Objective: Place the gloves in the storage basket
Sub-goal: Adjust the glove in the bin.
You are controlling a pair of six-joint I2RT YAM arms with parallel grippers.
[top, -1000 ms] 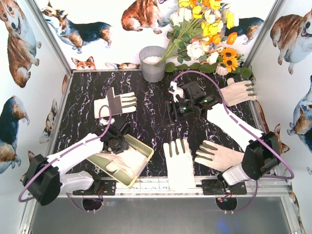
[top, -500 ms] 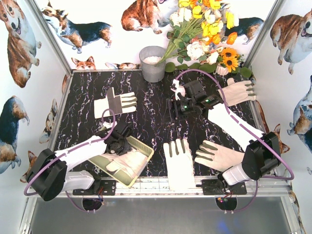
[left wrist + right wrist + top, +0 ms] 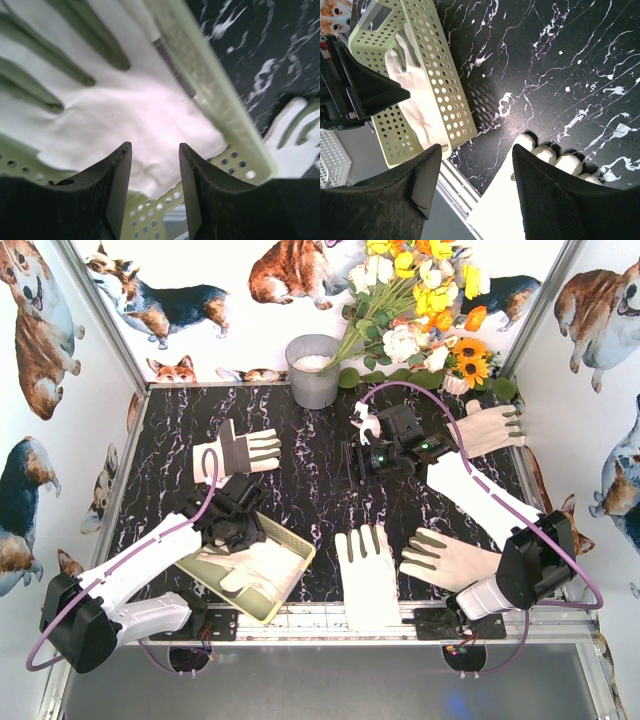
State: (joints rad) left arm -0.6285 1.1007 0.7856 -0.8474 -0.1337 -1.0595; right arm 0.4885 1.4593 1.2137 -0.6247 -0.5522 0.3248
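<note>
Over the storage basket (image 3: 210, 85) at the near-left tabletop (image 3: 300, 490) corner, we see left pincer (image 3: 152, 147) jaws apart above a glove (image 3: 125, 105) lying inside; right pincer (image 3: 476, 150) likewise spread, empty, mid-tabletop; other gloves (image 3: 368, 575) lie outside.

Black desk (image 3: 300, 470) veined white like marble; pale yellow-green perforated basket (image 3: 290, 588) at lower left; cream gloves (image 3: 367, 580), some grey-patched; grey bucket (image 3: 312, 375) at top.

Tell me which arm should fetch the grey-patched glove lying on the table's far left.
Left, probably. The left tool hangs open and empty over the pale green perforated plastic basket, next to that white fabric glove; the right tool, also open, is farther off.
</note>
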